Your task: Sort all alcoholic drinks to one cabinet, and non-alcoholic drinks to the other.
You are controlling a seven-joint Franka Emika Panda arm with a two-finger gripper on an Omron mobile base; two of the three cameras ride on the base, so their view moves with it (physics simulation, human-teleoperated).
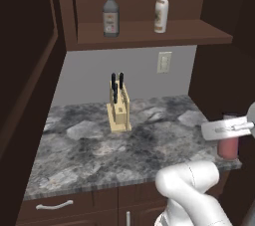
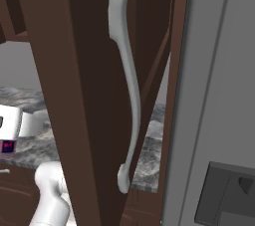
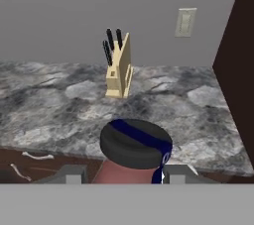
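Left base view: clear glass bottle with red cap (image 1: pixel 110 13) and cream-white bottle (image 1: pixel 161 9) stand upright, well apart, on the open wall cabinet shelf (image 1: pixel 149 34). Below, a knife block (image 1: pixel 119 107) sits mid granite counter (image 1: pixel 74 155). Small red bottle (image 1: pixel 228 146) is up in the air in front of the counter, held in the gripper (image 1: pixel 234 129). Hand view: bottle's dark cap (image 3: pixel 135 142) sits between the finger tips; they're clamped. Right base view: cabinet door (image 2: pixel 84 95) with long grey handle (image 2: pixel 127 85) up close.
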